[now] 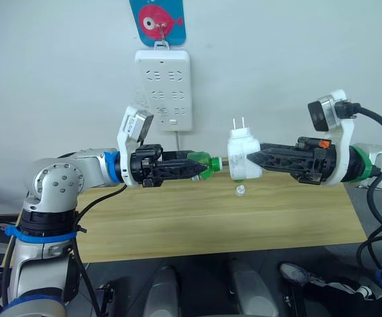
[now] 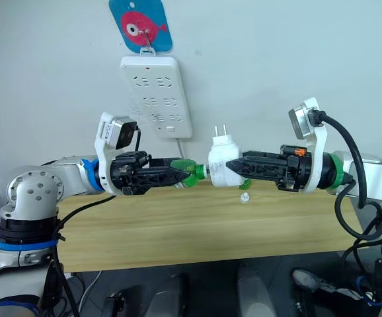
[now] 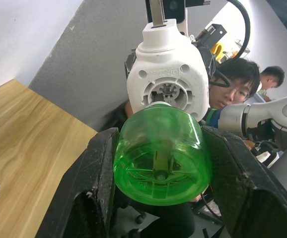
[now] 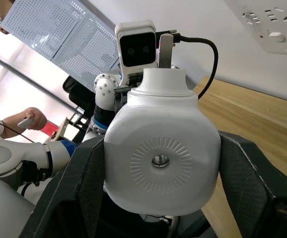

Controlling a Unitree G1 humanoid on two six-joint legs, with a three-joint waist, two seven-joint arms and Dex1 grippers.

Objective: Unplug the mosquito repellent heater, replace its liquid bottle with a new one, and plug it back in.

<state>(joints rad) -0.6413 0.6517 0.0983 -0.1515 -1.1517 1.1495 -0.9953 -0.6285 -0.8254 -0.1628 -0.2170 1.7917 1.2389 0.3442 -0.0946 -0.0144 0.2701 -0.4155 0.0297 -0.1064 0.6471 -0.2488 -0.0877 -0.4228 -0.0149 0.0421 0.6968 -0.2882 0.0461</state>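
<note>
The white mosquito repellent heater hangs in the air above the wooden table, prongs pointing up, with my right gripper shut on its sides. The right wrist view looks at its round vent face. My left gripper is shut on a green liquid bottle lying sideways, its neck pointing at the heater's underside socket. The neck is a little short of the heater, with only the wick bridging the gap.
A white multi-socket power strip hangs on the wall under a blue fish tag. A small white cap lies on the table below the heater. People are near my right arm, and a person's hand shows in the right wrist view.
</note>
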